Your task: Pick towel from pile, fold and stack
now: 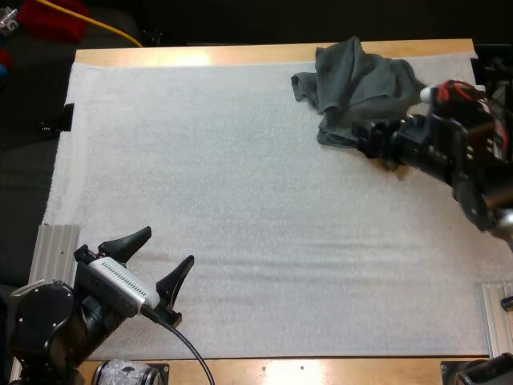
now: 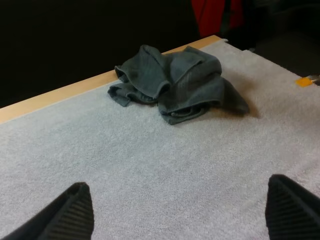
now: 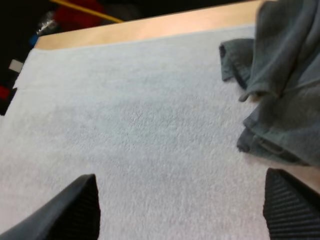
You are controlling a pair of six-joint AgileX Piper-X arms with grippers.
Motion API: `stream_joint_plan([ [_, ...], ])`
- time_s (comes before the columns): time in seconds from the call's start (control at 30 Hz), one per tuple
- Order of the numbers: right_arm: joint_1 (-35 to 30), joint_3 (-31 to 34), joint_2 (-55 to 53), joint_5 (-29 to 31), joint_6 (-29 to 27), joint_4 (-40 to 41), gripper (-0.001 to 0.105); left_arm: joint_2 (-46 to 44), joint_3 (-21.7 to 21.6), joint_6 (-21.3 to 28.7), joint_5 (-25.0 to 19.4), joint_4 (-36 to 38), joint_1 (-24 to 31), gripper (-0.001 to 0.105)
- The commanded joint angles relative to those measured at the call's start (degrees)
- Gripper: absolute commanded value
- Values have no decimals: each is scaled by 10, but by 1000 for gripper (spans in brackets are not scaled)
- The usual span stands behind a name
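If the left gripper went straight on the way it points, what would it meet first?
Probably the crumpled towel; only bare white mat lies between it and the open left gripper. If the gripper tilts downward, the mat comes first.

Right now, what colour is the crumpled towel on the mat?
It is a dark grey-green crumpled cloth towel, plain; best in the left wrist view.

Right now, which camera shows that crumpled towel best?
The left wrist view: the crumpled towel lies whole and unblocked. In the high view my right gripper covers one edge; the right wrist view cuts it off.
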Motion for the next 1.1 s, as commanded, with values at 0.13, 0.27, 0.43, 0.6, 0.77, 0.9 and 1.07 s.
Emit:
stream_joint_plan([
  [0.13,1,-40,63,52,37,-7,67,2,-3,-9,-2,-7,-3,69],
  [0.27,0,-44,96,95,64,-7,67,2,-3,-9,-2,-3,-3,69],
  [0.43,0,-44,137,123,71,-6,67,2,-3,-9,-2,-2,-3,69],
  [0.6,-8,-44,178,130,121,-6,67,2,-3,-9,-1,7,-3,69],
  [0.77,-35,-45,224,121,182,-13,67,2,-3,-9,4,9,-3,69],
  [0.9,-53,-45,254,89,213,-32,67,2,-3,-9,8,9,-3,69],
  [1.07,-61,-45,295,63,237,-82,67,2,-3,-12,8,9,-3,69],
])
